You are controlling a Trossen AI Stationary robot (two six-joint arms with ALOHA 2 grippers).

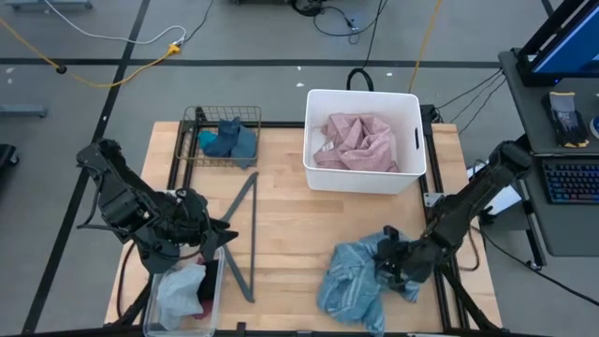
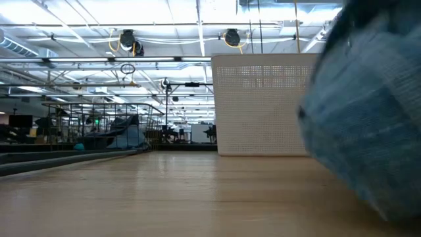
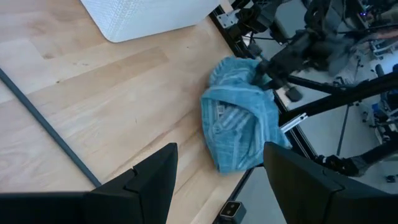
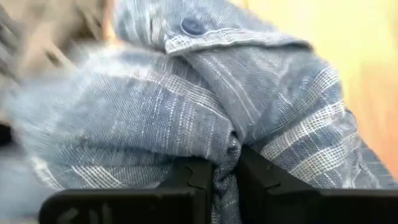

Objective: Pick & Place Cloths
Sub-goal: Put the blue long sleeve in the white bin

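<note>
Pick step underway: right gripper (image 1: 398, 265) pinches a fold of the blue striped cloth (image 1: 351, 281), lower right of frame (btwn closed fingers). Next: lift toward white bin (image 1: 408, 103). Left gripper (image 1: 201, 227) idles, fingers apart.

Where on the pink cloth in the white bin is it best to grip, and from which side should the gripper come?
Probably the raised fold at the middle of the pink cloth, coming straight down from above: the white bin walls close off every side, and the bunched ridge gives the fingers something to pinch.
</note>
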